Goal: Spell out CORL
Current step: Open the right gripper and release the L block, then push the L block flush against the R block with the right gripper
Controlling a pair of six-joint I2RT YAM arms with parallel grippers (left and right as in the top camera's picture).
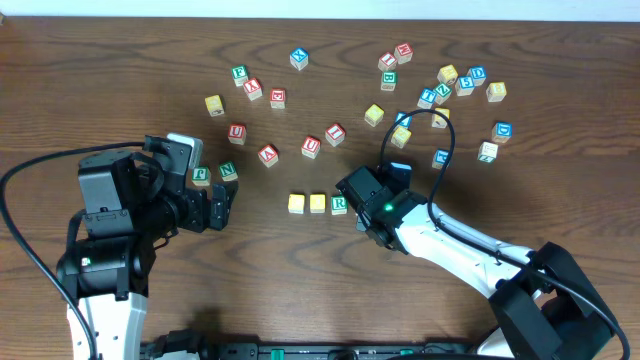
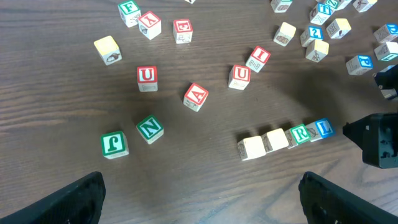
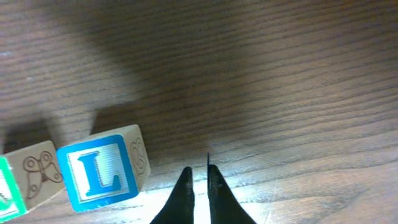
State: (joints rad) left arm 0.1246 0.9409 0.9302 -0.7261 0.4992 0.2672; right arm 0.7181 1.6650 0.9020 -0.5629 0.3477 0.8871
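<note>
cubes for corl lie in one close row at lower centre of the overhead view: two yellow cubes [image 1: 307,203], the green r [image 1: 339,204], then the blue l [image 2: 322,129] at the right end. right gripper [image 3: 199,180] is pinched together on nothing, just right of the l. left gripper [image 2: 200,186] gapes wide, empty, below the row in its own view.

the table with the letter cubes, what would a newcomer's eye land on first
The row of four cubes near the table's front middle stands out: two yellow, a green R and a blue L, lined up side by side. The right gripper hangs shut right beside the L, holding nothing. Farther back, loose letter cubes lie scattered across the dark wooden table.
</note>
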